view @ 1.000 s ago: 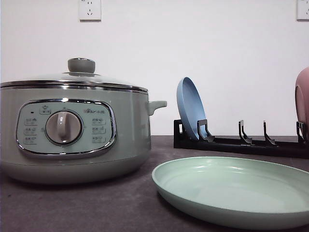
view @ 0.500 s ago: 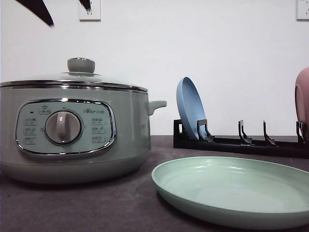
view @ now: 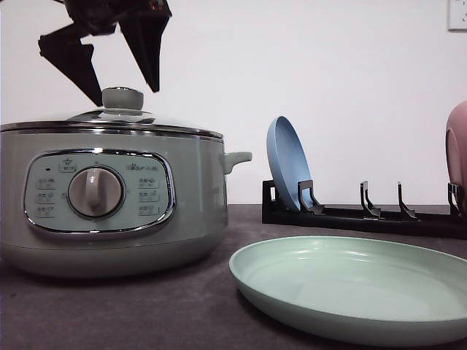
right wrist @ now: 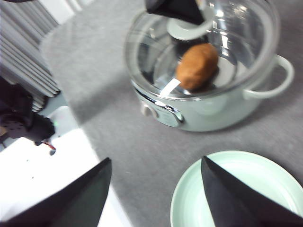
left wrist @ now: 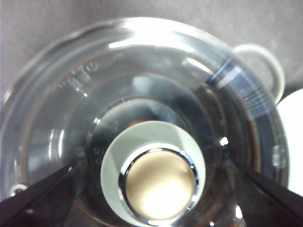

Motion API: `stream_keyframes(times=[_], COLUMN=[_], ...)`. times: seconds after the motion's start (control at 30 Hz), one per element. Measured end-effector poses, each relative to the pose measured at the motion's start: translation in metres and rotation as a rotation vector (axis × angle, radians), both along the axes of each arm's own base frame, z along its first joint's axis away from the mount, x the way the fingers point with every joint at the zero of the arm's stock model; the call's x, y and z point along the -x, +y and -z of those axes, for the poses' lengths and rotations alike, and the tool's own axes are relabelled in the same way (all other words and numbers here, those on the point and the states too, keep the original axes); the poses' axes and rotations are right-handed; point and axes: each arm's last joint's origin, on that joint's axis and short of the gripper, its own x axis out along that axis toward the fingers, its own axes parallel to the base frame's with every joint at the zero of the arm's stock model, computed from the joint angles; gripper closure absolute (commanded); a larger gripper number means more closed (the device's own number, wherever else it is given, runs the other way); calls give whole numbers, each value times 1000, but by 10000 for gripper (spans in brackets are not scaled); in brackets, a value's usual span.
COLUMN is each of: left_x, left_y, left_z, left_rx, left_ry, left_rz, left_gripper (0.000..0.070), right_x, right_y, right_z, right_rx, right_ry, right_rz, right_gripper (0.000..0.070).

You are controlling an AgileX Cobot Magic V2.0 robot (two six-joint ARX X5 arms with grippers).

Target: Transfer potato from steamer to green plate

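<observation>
Grey worktop (view: 146,306) against a white wall; at left the steamer (view: 109,197), glass lid (view: 109,117) on, with the left claw (view: 120,69) spread wide just above the lid knob (view: 122,98), fingers either side, not touching. Potato (right wrist: 197,66) lies inside the steamer, seen through the lid. Further right, the green plate (view: 350,288) lies flat just beside the steamer, with a blue plate (view: 288,164) upright in a black rack (view: 365,215) behind; right claw (right wrist: 156,189) hangs open above worktop and plate.

It looks like a test room made up as a kitchen; a cooking pot (view: 109,197), plates in a black rack (view: 365,215), a grey table (view: 146,313), a bare white wall (view: 328,73) with a plug socket (view: 457,14).
</observation>
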Motion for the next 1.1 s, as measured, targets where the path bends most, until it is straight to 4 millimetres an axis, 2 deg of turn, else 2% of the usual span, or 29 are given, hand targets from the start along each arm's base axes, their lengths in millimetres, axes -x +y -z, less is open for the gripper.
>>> stream_keyframes(times=[0.17,0.3,0.4,0.57,0.8,0.83,1.1], left_x=[-1,1,3,3,5,5,5], left_y=[-2,-4,-4,-5,-8,-8,-8], left_z=[3,4,5,5,5,5,4], left_rx=[-10,-19,-39,-64,-64,-64,-68], left_ry=[13,29,36,26,25,25,24], left_rz=[6,12,10,3,12,12,16], left_gripper=[128,198,206,306,322,339,612], right_x=[0,0,0,0,0,0,0], right_y=[0,0,0,0,0,0,0], right_z=[0,0,0,0,0,0,0], right_rx=[2,5,6,7,7,7,7], right_ry=[0,-8,-11,-13,-13,-13,-13], right_rz=[-1,-7,-9,-11,-11,-11,-11], right_gripper=[325,325,325,325,325,325,325])
